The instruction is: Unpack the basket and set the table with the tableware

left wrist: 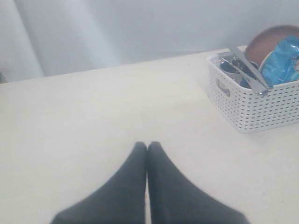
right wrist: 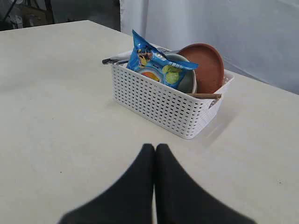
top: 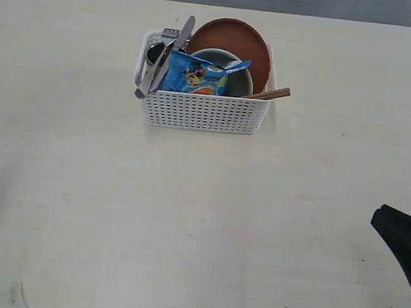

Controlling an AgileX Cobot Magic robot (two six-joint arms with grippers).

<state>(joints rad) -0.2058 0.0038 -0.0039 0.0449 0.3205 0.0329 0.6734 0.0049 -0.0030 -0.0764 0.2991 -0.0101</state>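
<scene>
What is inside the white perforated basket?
Blue crisp bag, pale bowl and reddish-brown round plate behind it, steel knife and fork over a steel cup, brown wooden handle. Anything beneath is hidden.

A pale grey-white cloth backdrop [left wrist: 140,28], hung in soft folds, is seen behind the far edge of the cream table [top: 183,232]. A dark, cluttered stretch of room [right wrist: 28,11] is glimpsed past one edge of the cloth. Soft, even light is cast throughout
</scene>
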